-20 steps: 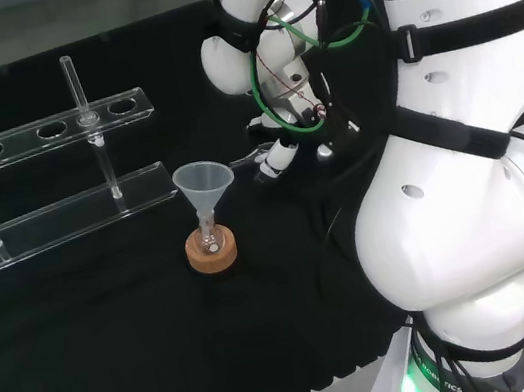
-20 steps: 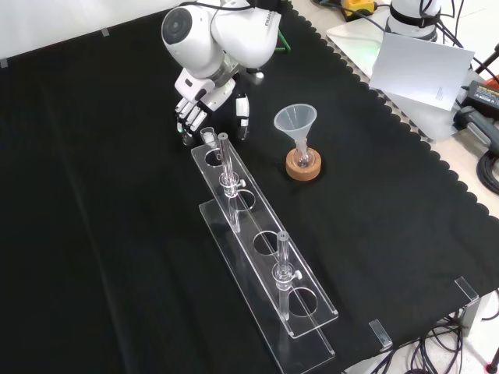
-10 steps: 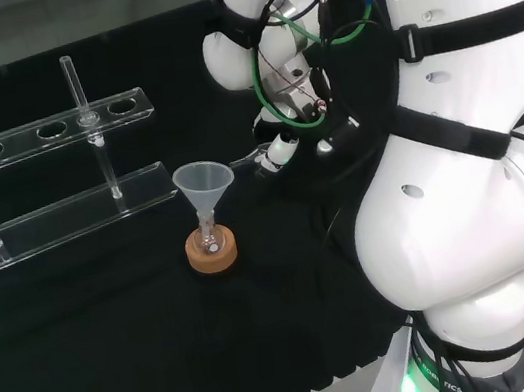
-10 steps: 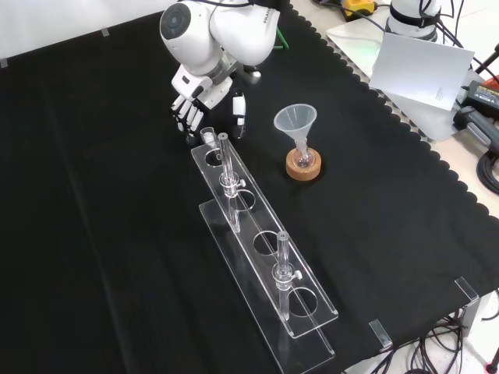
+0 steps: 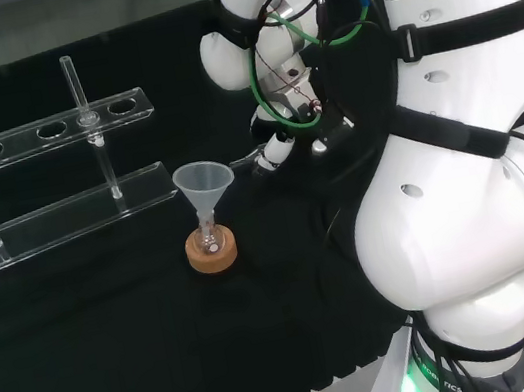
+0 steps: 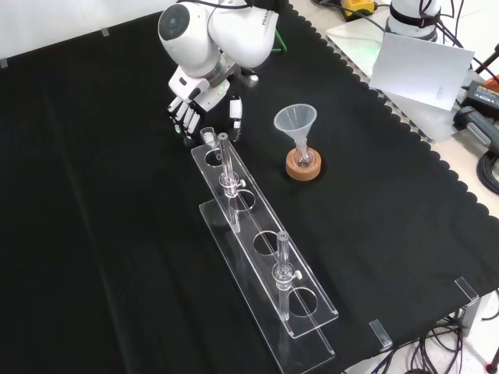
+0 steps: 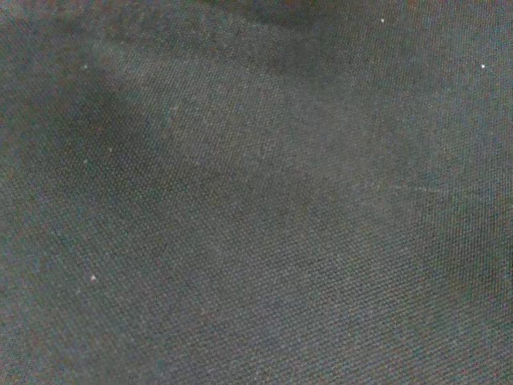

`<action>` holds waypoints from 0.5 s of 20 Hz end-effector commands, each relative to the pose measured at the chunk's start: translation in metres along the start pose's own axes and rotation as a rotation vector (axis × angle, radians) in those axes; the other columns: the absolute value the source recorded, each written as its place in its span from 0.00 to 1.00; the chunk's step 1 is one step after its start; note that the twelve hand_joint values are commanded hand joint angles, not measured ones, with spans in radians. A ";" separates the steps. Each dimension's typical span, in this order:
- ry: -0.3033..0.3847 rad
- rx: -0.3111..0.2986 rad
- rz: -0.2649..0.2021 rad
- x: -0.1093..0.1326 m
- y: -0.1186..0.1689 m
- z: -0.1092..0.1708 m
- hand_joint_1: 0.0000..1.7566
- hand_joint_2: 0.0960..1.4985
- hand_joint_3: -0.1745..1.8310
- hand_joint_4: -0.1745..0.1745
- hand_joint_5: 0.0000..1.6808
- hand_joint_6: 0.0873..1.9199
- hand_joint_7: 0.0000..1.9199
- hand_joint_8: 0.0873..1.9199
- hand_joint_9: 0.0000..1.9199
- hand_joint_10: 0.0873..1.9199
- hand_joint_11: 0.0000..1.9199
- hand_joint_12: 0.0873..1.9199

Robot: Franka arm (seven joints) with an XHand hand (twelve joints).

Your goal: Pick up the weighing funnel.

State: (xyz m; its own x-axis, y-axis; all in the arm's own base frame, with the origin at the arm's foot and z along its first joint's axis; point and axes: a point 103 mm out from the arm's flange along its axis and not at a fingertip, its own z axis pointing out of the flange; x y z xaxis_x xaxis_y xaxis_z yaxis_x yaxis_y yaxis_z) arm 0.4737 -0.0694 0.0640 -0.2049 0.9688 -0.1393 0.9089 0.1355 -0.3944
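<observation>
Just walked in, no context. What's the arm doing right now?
The hand hovers over the black cloth at the upper end of the clear tube rack in the front view. Its fingers point down, apart from the thumb, and hold nothing I can see. A small clear piece, probably the weighing funnel, seems to lie just below them, not yet picked up. The big funnel stands aside on its cork ring.

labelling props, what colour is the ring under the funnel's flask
The cork ring is light brown, clearest in the front view.
</observation>
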 end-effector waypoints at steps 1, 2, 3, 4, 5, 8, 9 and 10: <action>0.000 0.001 0.008 -0.001 0.005 0.000 0.31 0.51 0.10 0.66 0.34 0.00 0.34 0.17 0.20 0.30 0.00 0.70; -0.002 0.002 0.010 0.000 0.006 0.000 0.31 0.51 0.10 0.66 0.35 0.00 0.34 0.17 0.20 0.30 0.00 0.70; -0.006 -0.003 0.015 0.001 0.008 0.000 0.32 0.51 0.10 0.66 0.35 0.00 0.35 0.17 0.21 0.29 0.00 0.71; -0.005 -0.007 0.017 0.002 0.010 0.000 0.32 0.51 0.10 0.67 0.36 0.00 0.36 0.17 0.21 0.29 0.00 0.72; -0.002 -0.013 0.016 0.003 0.010 -0.001 0.32 0.51 0.11 0.67 0.36 0.00 0.36 0.17 0.22 0.29 0.00 0.72; 0.004 -0.029 0.012 0.005 0.012 -0.002 0.33 0.51 0.11 0.68 0.38 0.00 0.38 0.17 0.23 0.29 0.00 0.73; 0.008 -0.034 0.012 0.005 0.012 -0.002 0.33 0.51 0.11 0.68 0.39 0.00 0.38 0.17 0.24 0.28 0.00 0.73; 0.009 -0.038 0.012 0.005 0.012 -0.002 0.34 0.51 0.11 0.68 0.39 0.00 0.39 0.17 0.24 0.28 0.00 0.74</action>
State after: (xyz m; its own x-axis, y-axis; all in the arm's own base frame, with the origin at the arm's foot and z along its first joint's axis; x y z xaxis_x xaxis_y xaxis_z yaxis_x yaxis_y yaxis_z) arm 0.4836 -0.0644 0.0608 -0.1906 0.9710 -0.1443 0.9195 0.1251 -0.3726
